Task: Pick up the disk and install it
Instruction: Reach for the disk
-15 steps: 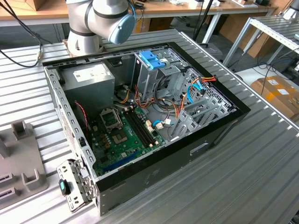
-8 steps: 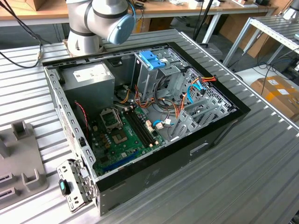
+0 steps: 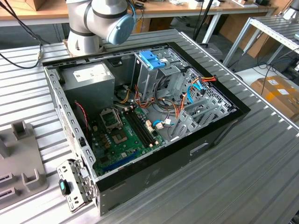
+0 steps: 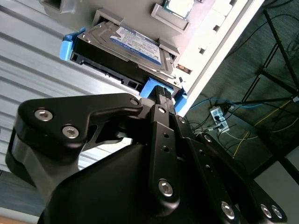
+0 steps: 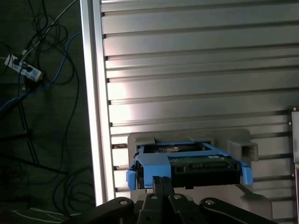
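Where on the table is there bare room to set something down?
Free: the table along the black side of the case, toward the exterior view's right; a narrow strip between case and grey fixture. Crowded: inside the case, with cables over the motherboard.

Disk [image 4: 124, 46] — grey metal, blue-and-white label, light blue rails. Pincer [image 4: 161, 95] — black. Table [image 3: 243, 186]: silver-grey, ribbed in parallel lines. Motherboard [image 3: 122, 136]: green. Bracket [image 3: 152, 59]: blue.
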### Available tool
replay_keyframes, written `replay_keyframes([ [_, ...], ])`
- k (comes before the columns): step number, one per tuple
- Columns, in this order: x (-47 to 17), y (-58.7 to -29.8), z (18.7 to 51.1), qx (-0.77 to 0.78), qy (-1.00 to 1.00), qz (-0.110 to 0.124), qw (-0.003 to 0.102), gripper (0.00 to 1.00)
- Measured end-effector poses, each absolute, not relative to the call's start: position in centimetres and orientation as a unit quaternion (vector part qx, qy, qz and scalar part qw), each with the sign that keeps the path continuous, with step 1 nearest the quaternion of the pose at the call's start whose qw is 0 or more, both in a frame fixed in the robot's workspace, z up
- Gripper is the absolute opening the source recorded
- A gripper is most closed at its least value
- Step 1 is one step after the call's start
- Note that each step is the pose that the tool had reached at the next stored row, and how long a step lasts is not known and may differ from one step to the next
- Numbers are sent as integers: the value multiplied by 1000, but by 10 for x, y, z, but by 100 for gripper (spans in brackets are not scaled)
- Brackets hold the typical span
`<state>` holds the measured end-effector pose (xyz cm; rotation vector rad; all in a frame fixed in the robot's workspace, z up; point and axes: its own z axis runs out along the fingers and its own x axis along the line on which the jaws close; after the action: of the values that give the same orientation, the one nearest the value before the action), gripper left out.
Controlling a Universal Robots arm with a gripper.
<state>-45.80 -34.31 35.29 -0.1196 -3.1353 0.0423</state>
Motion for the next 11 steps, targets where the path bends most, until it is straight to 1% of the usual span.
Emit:
replay_keyframes([
  [11, -458, -346, 351, -38, -999, 14, 2, 11],
])
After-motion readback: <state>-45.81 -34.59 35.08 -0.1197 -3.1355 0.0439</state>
